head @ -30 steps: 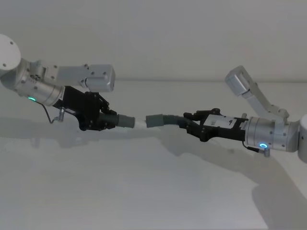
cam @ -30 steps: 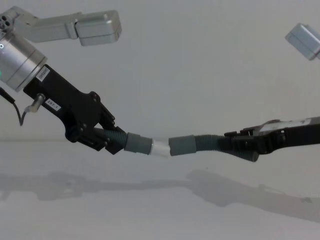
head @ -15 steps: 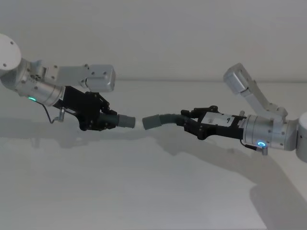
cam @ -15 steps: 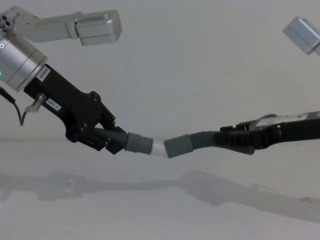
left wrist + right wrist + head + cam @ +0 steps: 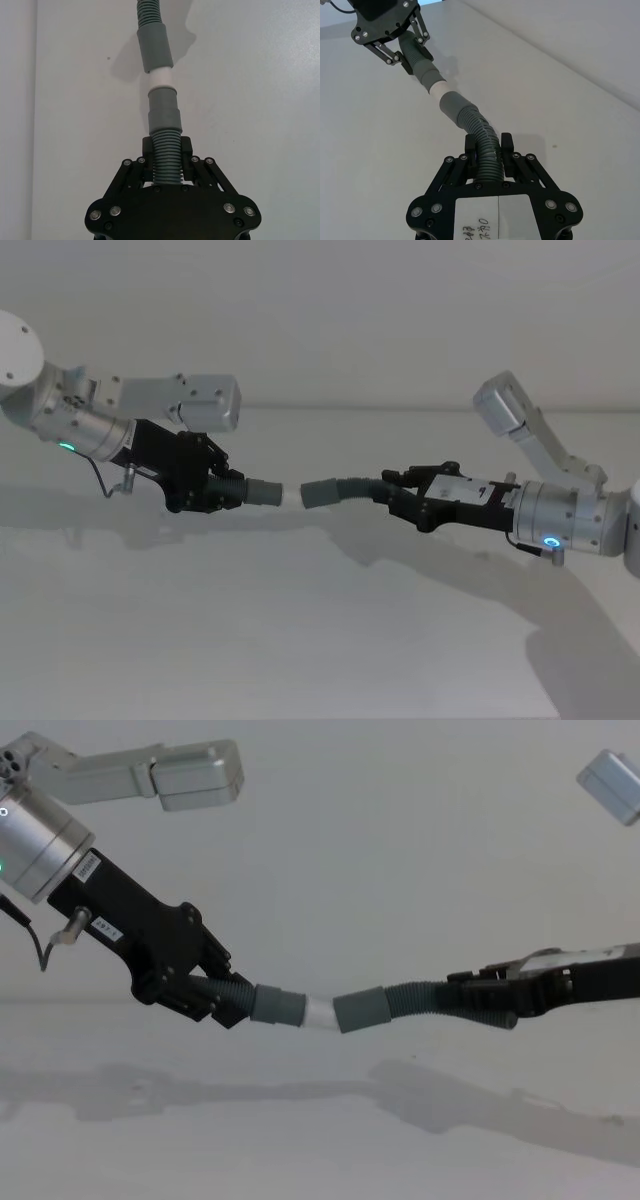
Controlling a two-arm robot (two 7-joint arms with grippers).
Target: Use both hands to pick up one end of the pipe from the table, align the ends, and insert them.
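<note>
Both pieces of the pipe hang in the air above the white table (image 5: pixel 300 640). My left gripper (image 5: pixel 230 492) is shut on the straight corrugated piece (image 5: pixel 166 160). That piece's grey cuff (image 5: pixel 278 1007) and white spigot tip (image 5: pixel 320 1012) point right. My right gripper (image 5: pixel 387 491) is shut on the curved piece (image 5: pixel 420 999). Its socket cuff (image 5: pixel 360 1010) meets the white tip nearly in line, and a short band of white (image 5: pixel 161 78) shows between the two ends. The right wrist view shows the same joint (image 5: pixel 438 90) with the left gripper (image 5: pixel 402 42) beyond it.
The table stretches back to a pale grey wall (image 5: pixel 350 320). Both arms' shadows fall on the table beneath them. My left forearm (image 5: pixel 85 430) and right forearm (image 5: pixel 565 518) reach in from the sides.
The right gripper pushed the socket cuff left against the white tip with the cuff tilted, then eased slightly right and levelled it. The left gripper stayed still.
</note>
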